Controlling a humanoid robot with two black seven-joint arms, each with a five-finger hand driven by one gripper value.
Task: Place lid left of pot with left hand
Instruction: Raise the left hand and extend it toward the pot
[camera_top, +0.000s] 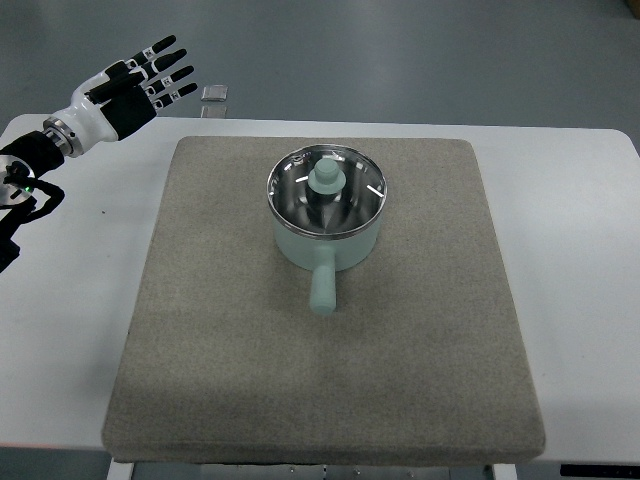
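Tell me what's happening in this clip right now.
Nothing is being handled yet. The robot's left hand hovers open at the far left corner of the white table. A mint-green saucepan sits on the grey felt mat, its glass lid with a green knob still on. No right hand shows.

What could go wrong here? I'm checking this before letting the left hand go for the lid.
The left hand is open and far from the pot, so it faces a long reach. The lid offers only a small knob; fingers may slip. The pot's handle points toward the robot; a knock could turn the pot on the mat.
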